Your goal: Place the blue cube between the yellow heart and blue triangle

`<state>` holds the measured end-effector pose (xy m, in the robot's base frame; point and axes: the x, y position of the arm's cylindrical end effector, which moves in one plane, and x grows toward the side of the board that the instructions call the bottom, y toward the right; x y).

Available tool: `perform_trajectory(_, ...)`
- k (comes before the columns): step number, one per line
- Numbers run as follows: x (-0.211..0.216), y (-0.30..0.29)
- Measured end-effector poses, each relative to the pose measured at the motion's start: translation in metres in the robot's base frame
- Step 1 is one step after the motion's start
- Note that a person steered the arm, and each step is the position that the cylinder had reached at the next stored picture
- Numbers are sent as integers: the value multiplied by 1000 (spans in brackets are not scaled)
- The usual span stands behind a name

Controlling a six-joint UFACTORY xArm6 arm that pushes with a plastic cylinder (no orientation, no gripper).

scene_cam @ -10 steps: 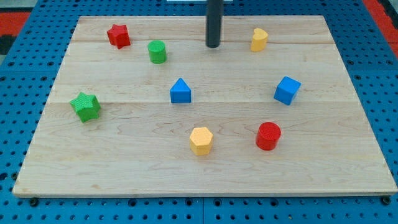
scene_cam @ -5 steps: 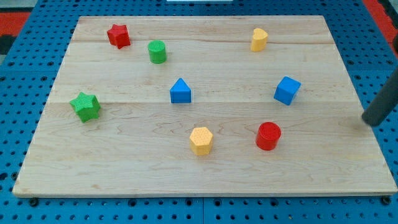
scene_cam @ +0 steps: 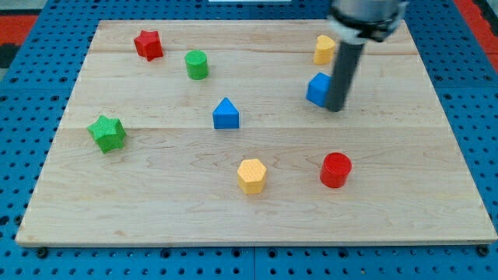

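The blue cube (scene_cam: 317,89) sits on the wooden board at the view's upper right, partly hidden by my rod. My tip (scene_cam: 334,108) touches the cube's right lower side. The yellow heart (scene_cam: 324,49) stands just above the cube, near the board's top edge. The blue triangle (scene_cam: 226,113) lies to the cube's left, near the board's middle.
A red star (scene_cam: 148,44) and a green cylinder (scene_cam: 196,64) are at the upper left. A green star (scene_cam: 106,132) is at the left. A yellow hexagon (scene_cam: 251,175) and a red cylinder (scene_cam: 336,169) lie toward the bottom. The wooden board (scene_cam: 412,202) rests on a blue pegboard.
My rod swung from the top middle out to the right edge, then came in to the blue cube. The cube has slid up and to the left, toward the yellow heart.
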<state>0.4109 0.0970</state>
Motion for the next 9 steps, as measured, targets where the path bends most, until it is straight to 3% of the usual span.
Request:
perform_trajectory(1, -14, -9)
perform_trajectory(2, -24, 33)
perform_trajectory(3, -38, 35)
perform_trajectory(4, -44, 90)
perform_trajectory(5, -80, 138)
perform_trajectory(6, -94, 125)
perform_trajectory(7, -50, 87)
perform_trajectory(8, -47, 95)
perform_trajectory(9, -89, 104)
